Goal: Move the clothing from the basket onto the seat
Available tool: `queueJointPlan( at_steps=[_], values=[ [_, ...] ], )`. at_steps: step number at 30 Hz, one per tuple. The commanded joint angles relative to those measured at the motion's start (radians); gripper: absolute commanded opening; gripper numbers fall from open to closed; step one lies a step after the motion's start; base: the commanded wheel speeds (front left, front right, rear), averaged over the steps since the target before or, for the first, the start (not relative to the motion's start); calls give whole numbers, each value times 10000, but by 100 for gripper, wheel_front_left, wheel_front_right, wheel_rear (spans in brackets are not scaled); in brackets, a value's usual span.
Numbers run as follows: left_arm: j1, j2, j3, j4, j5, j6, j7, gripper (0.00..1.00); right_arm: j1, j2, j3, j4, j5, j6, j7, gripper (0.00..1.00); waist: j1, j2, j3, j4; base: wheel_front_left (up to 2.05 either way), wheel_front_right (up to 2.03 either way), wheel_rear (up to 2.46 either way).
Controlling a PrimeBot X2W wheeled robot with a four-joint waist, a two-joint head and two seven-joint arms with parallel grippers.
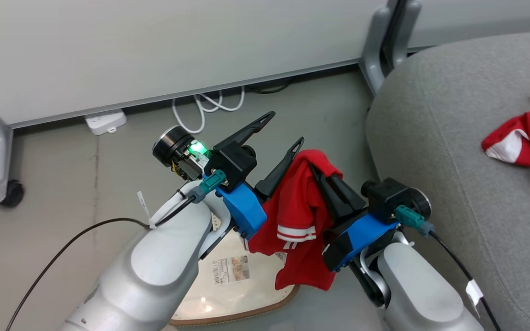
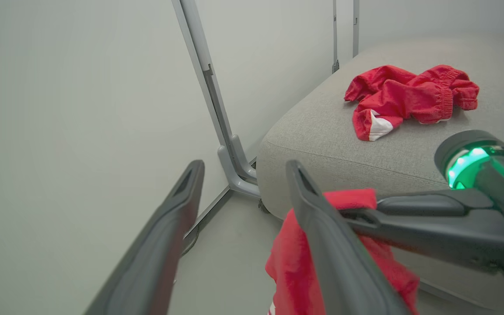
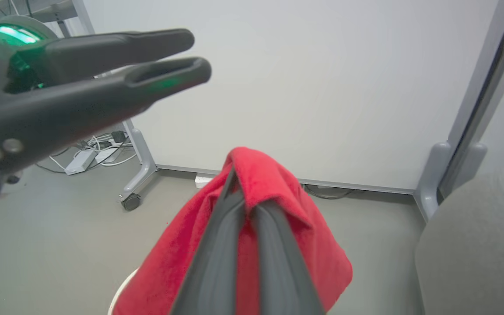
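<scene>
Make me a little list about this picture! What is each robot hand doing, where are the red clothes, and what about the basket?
left gripper: open, holding nothing, close beside the red shirt
right gripper: shut on the red shirt, which hangs above the basket
basket: on the floor under the arms, bottom label showing, partly hidden
seat: grey, on the robot's right
other red garment: crumpled on the seat

Your head view loses most of the oval cream plastic laundry basket (image 1: 246,296) behind the pale left forearm (image 1: 164,266) and the hanging red-and-white garment (image 1: 299,216); its label (image 1: 231,270) is too small to read. The crumpled red garment (image 1: 529,138) on the grey fabric seat (image 1: 430,138) runs off the right edge.
</scene>
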Motion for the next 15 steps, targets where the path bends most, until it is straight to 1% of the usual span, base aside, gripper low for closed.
queueJointPlan(
  at_steps=[1, 15],
  values=[
    [-65, 56, -30, -46, -23, 9, -42, 100, -219, 4, -213, -108, -96, -7, -6, 0, 0, -1, 214, -415, 0, 0, 0],
    [-265, 85, -832, 18, -183, 8, -39, 100, 98, 7, -1892, -794, -489, -7, -8, 0, 0, -1, 874, -2029, 0, 0, 0]
  ],
)
